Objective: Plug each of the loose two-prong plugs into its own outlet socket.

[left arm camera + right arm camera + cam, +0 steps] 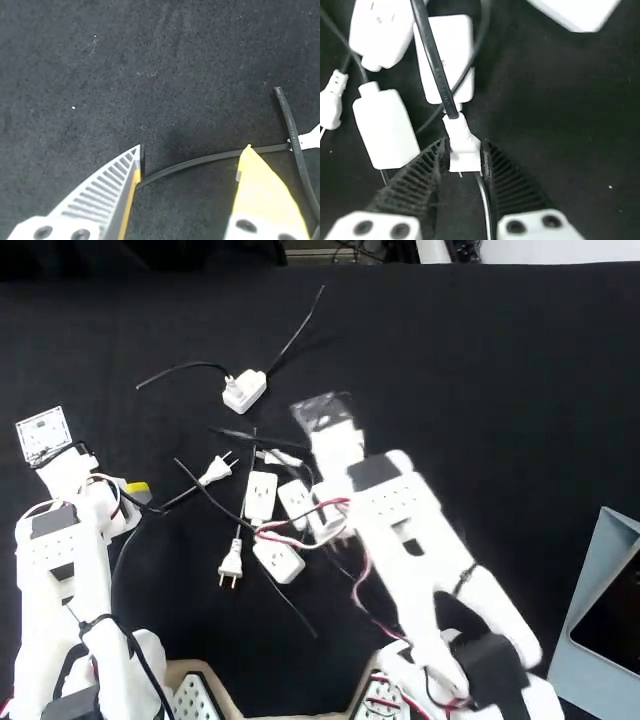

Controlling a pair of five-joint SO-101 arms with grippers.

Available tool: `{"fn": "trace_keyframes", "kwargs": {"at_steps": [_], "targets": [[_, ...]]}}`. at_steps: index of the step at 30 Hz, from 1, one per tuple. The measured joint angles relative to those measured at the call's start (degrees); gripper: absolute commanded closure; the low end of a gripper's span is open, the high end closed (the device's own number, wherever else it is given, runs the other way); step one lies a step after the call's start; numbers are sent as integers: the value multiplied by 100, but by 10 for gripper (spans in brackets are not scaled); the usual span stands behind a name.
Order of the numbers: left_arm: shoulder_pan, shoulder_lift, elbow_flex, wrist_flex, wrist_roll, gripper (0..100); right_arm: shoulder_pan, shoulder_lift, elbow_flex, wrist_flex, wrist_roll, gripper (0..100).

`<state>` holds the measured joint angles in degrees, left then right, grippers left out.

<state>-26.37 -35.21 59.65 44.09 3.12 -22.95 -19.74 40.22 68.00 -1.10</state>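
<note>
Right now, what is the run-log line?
right fingers: shut on two-prong plug | left fingers: open over black cord | plug: not yet inserted

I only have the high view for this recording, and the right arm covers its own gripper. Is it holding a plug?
Observer: Yes. In the right wrist view, the right gripper is shut on the sides of a white plug.
Operator: Which way do the prongs face?
Observer: Back toward the wrist, away from the outlet block that the plug's black cord crosses.
Operator: And the left gripper?
Observer: The left gripper is open and holds nothing. A black cable lies on the cloth between its fingers.
</note>
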Motion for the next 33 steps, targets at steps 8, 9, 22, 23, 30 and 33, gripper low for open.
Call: {"fn": "trace_keyframes", "kwargs": {"at_steps": [8,9,22,23,30,33], "targets": [[0,0,0,0,0,697,9,149,105,-220,0,866],[0,0,0,0,0,697,9,211,114,-220,-26,835],[0,0,0,0,0,697,9,396,114,-220,-202,868],[0,0,0,0,0,697,9,396,114,-220,-202,868],[0,0,0,0,0,697,-105,475,105,-290,-202,868],[0,0,0,0,0,697,-105,747,114,-563,-202,868]]}}
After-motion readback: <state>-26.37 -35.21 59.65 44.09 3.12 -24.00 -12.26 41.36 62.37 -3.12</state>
